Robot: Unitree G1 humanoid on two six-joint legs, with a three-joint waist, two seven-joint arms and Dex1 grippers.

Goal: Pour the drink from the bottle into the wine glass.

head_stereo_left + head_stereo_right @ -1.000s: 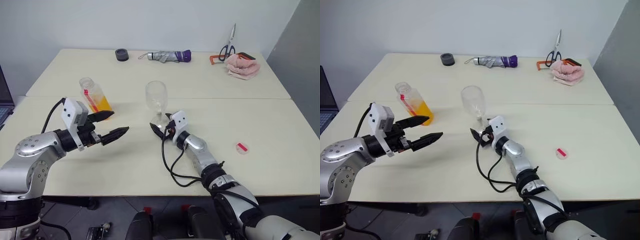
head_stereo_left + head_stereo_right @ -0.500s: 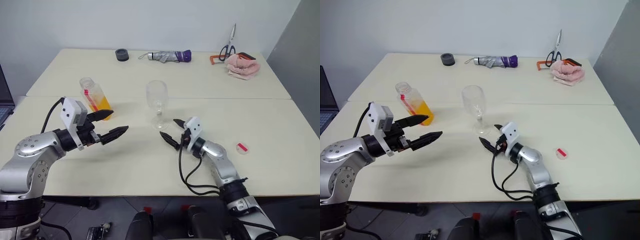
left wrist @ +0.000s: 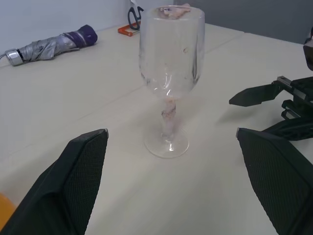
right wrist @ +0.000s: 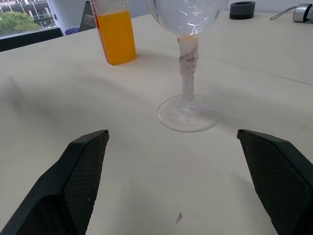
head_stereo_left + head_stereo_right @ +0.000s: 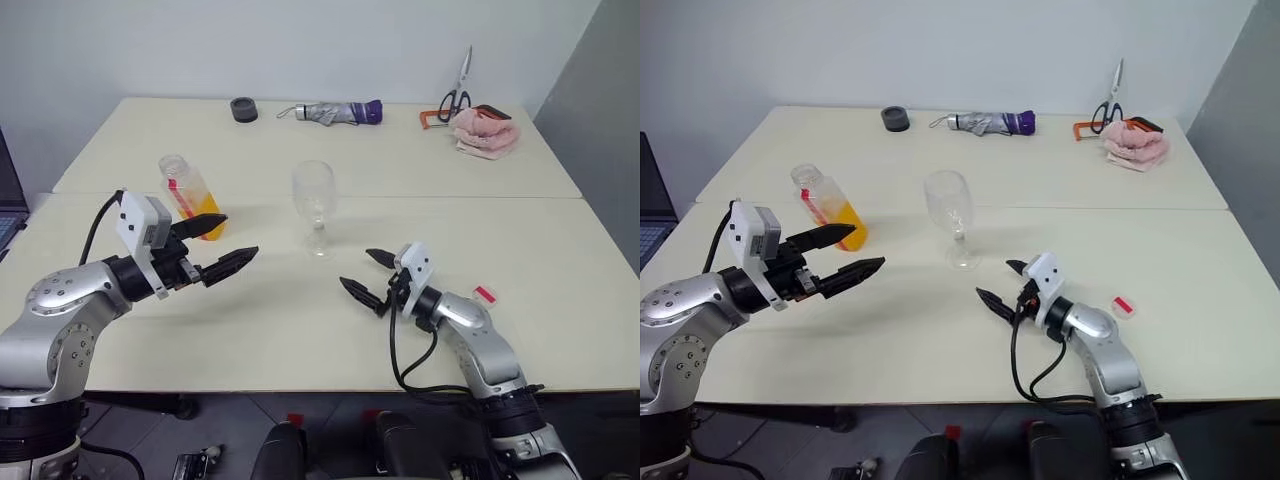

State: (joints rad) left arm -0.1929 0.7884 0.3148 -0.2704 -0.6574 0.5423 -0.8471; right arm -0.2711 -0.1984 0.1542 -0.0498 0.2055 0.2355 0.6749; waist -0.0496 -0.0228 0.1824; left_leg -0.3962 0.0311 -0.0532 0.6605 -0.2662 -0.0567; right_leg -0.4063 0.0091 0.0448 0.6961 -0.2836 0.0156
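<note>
Because both tools hang spread and empty over the near half of the tabletop (image 5: 300, 330), the main risks lie in the reach to come. The right tool (image 5: 367, 276) floats close to the near edge, its two black tapered fingers apart, pointing toward the wine glass (image 5: 313, 208). The left tool (image 5: 218, 246), equally spread, hovers near the left edge, just beside the bottle (image 5: 187, 188) without touching it.

The wine glass stands upright around the middle of the tabletop, empty: thin clear glass, rounded bowl, slim stem, flat round foot. Such a tall, narrow-footed shape would probably tip if a finger brushed the bowl or stem. The bottle, a little farther and toward the left edge, is clear plastic with a squarish body and a red strip; the orange drink (image 5: 205, 208) fills roughly its lower half. Smooth plastic could slip or buckle in a hard pinch. A small red-and-white disc (image 5: 484, 295), perhaps the cap, lies near the right edge, so an open bottle might spill if knocked.

Along the far edge rest a dark ring (image 5: 243, 109), a folded grey umbrella (image 5: 330, 112), scissors (image 5: 457, 90) and pink cloth (image 5: 486, 131).
</note>
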